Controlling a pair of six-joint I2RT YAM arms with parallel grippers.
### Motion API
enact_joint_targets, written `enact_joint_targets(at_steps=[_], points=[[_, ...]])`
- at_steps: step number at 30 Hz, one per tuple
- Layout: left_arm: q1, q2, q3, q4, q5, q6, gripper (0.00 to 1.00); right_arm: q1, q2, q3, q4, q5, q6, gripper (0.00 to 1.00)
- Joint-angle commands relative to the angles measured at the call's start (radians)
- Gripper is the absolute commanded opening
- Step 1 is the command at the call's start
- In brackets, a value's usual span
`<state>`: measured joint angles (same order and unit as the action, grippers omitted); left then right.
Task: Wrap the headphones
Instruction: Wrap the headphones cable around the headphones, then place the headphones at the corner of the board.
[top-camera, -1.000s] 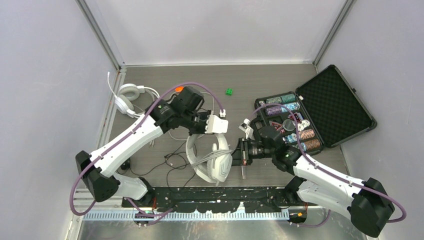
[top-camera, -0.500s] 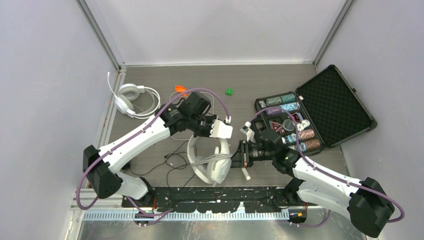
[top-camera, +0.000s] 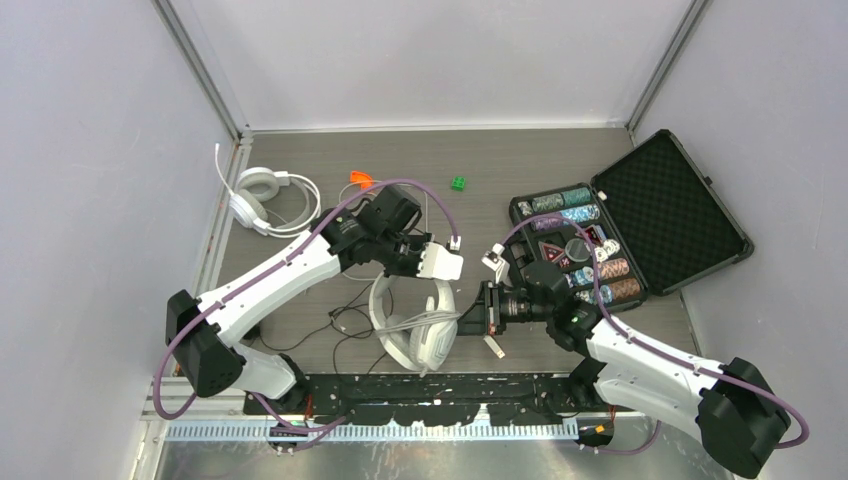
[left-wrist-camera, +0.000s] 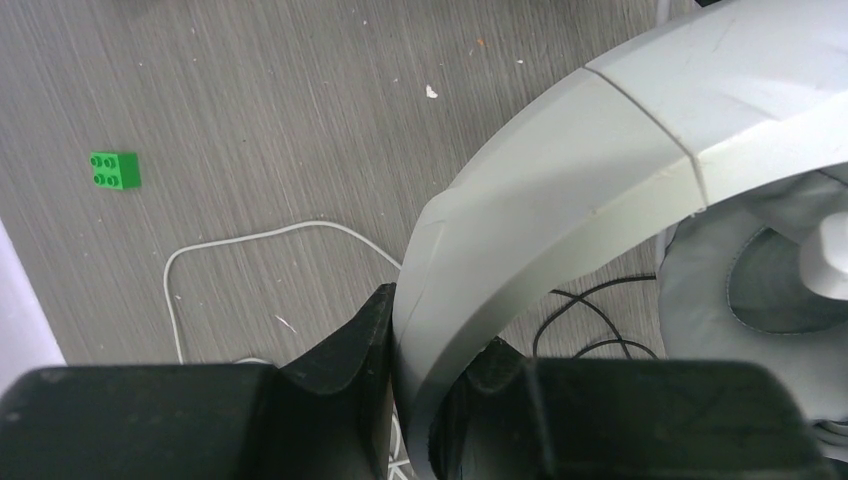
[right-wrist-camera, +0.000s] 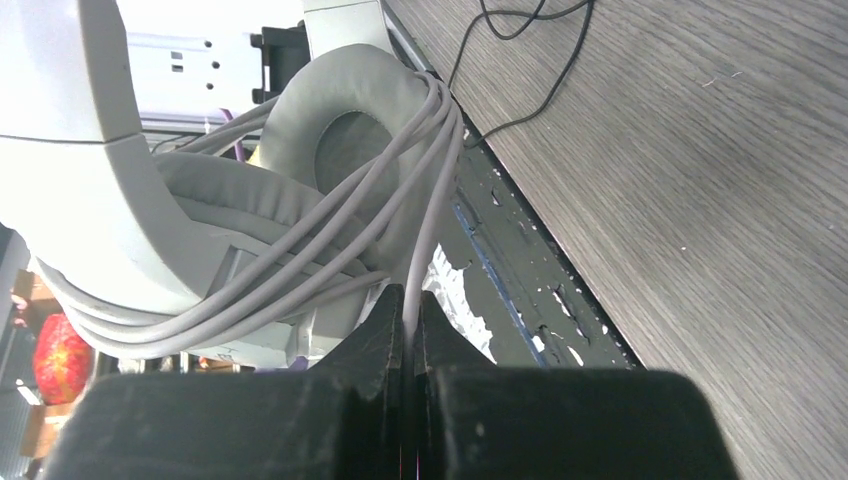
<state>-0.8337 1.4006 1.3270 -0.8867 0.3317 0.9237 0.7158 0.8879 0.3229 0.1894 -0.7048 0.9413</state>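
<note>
The headphones are being held steady at the band by the left hand, while the cord is being pinched by the right hand, probably for winding.

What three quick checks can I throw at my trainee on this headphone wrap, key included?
1. True or false: the left gripper is shut on the headband of the white headphones.
2. Which does the right gripper pinch? A) the white cord B) a black cord C) the green brick
3. Fill in: the chip case beside the right arm has its lid ____.
Key: 1 true; 2 A; 3 open.
</note>
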Motion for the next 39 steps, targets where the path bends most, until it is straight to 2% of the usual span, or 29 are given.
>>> enact_joint_targets(at_steps=[1, 8, 13, 20, 22, 28, 33, 36, 39], points=[[-0.001, -0.005, 0.019, -0.017, 0.016, -0.008, 0.00, -0.002, -0.016, 0.003, 0.060, -0.012, -0.011, 0.01], [-0.023, 0.065, 0.033, 0.005, -0.070, 0.014, 0.00, -0.002, 0.021, 0.062, -0.154, 0.166, -0.079, 0.01], [-0.050, 0.157, 0.051, 0.056, -0.121, 0.053, 0.00, -0.002, 0.053, 0.055, -0.122, 0.210, -0.071, 0.02], [-0.083, 0.272, 0.053, 0.121, -0.108, 0.084, 0.01, -0.002, 0.131, 0.062, -0.120, 0.282, -0.128, 0.04], [-0.085, 0.297, 0.053, 0.152, -0.104, 0.076, 0.06, -0.002, 0.155, 0.060, -0.114, 0.291, -0.130, 0.04], [-0.094, 0.347, 0.077, 0.199, -0.061, 0.052, 0.32, -0.001, 0.203, 0.029, -0.053, 0.305, -0.125, 0.05], [-0.097, 0.348, 0.069, 0.263, -0.005, 0.019, 0.48, -0.001, 0.243, 0.023, -0.028, 0.315, -0.132, 0.06], [-0.097, 0.336, 0.050, 0.308, 0.008, -0.002, 0.61, -0.002, 0.268, 0.018, -0.010, 0.322, -0.131, 0.06], [-0.097, 0.305, 0.025, 0.365, 0.001, -0.034, 0.66, -0.001, 0.292, 0.015, 0.005, 0.322, -0.128, 0.06]])
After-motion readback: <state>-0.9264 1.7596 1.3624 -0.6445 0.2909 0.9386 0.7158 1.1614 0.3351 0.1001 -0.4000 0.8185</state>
